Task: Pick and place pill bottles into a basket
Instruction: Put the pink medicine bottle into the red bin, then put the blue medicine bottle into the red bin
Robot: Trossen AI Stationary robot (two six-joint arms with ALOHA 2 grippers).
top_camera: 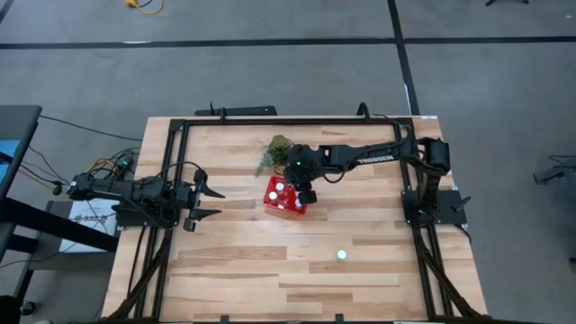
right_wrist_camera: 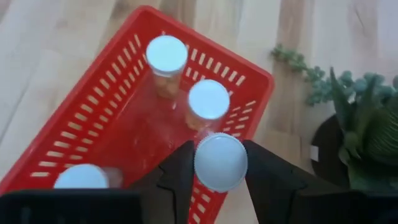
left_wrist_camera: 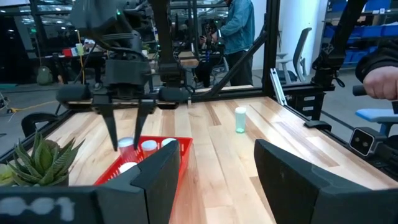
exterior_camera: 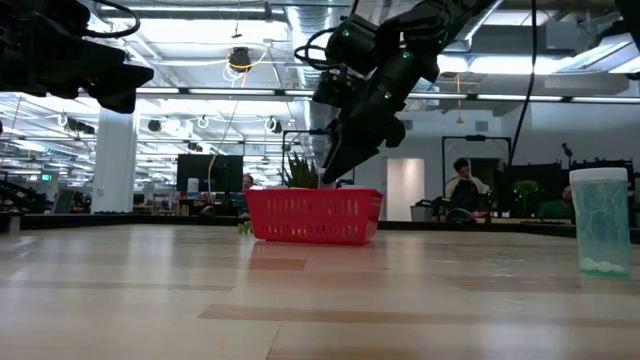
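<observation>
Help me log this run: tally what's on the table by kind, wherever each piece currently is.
Pill bottles: 5 (3 standing in the basket, 1 gripped by the right gripper over it, 1 alone on the table)
Red basket: 1
Green plant: 1
Total: 7

Grey floor, ceiling lights

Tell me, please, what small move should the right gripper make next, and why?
Probably open the fingers: the right gripper holds a pill bottle over the red basket, beside three bottles already inside, so releasing should drop it in.
</observation>
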